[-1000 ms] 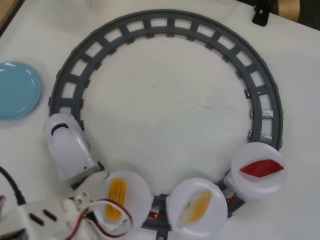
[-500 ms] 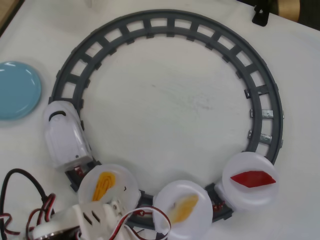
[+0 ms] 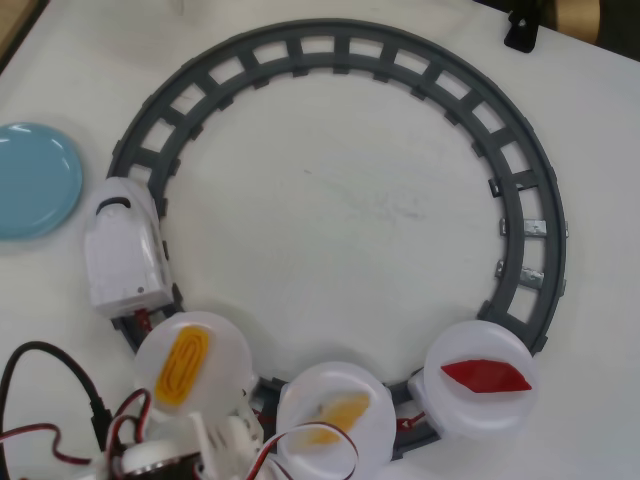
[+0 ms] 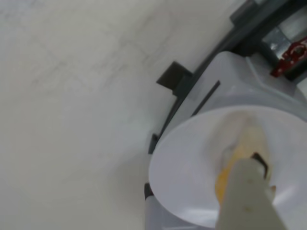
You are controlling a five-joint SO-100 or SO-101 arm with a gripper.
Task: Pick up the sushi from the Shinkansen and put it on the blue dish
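Note:
The white Shinkansen [image 3: 122, 250] stands on the left of the grey ring track [image 3: 520, 190] and pulls three cars with round white plates. The pale orange-and-cream sushi [image 3: 338, 412] lies on the middle plate [image 3: 335, 420]; it also shows in the wrist view [image 4: 238, 141]. My gripper [image 4: 250, 165] is to the left of the sushi. Only one white finger [image 4: 245, 196] shows, so I cannot tell whether the jaws are open or shut. The light-blue dish [image 3: 30, 180] lies empty at the left edge.
A yellow ridged piece [image 3: 182, 364] lies on the first plate and a red pointed piece [image 3: 486, 377] on the last plate. My arm's base and its red, black and white cables [image 3: 60, 410] fill the bottom left. A black clamp [image 3: 522, 28] stands at the top right.

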